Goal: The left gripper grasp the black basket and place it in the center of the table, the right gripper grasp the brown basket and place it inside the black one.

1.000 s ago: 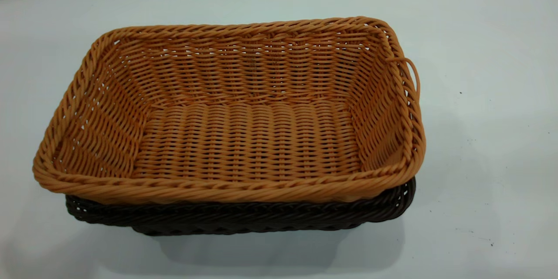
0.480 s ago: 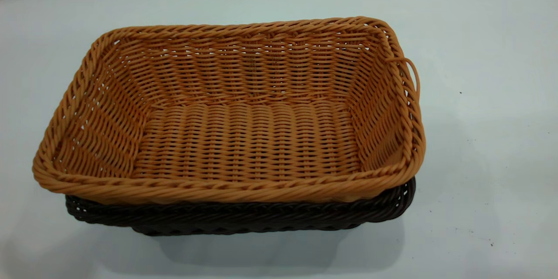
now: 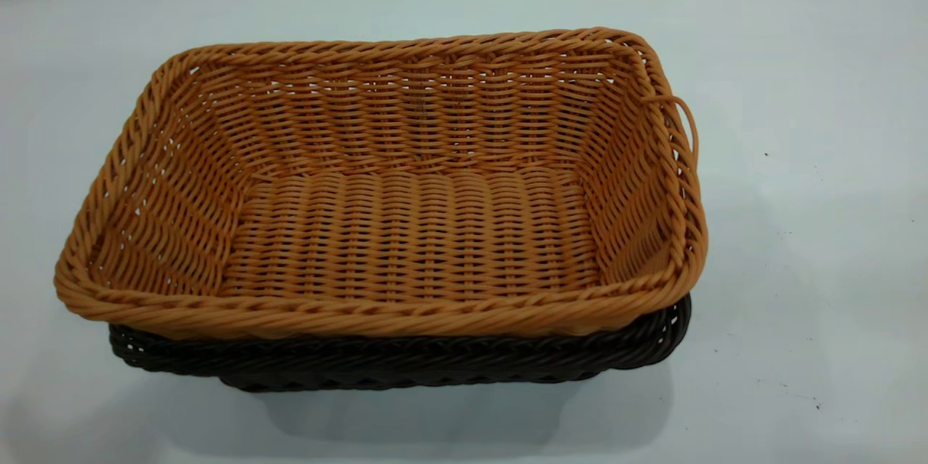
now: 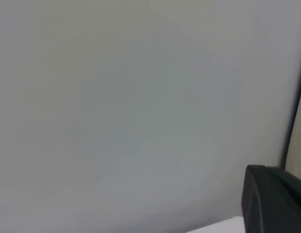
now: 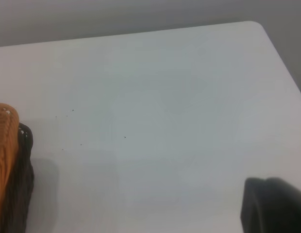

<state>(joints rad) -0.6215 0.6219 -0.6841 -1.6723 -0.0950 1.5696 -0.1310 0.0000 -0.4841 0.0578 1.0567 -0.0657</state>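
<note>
The brown basket [image 3: 406,232] sits nested inside the black basket [image 3: 406,362], its braided rim riding above the black one's rim, which shows as a dark band along the near side and at the right corner. The stacked pair rests on the white bench [image 3: 797,87], roughly in its middle. Compared with the exterior pictures from a second and half a second ago, nothing differs: both baskets lie in the same spot at the same angle.

No tool appears near the baskets in the exterior view. The right wrist view shows the baskets' edge [image 5: 7,160] well off to one side across bare bench, and only a dark bit of the right tool [image 5: 274,206]; whether it is spread or pressed together cannot be told. The left wrist view shows a plain pale surface and a dark corner of the left tool [image 4: 274,199], state likewise unclear.
</note>
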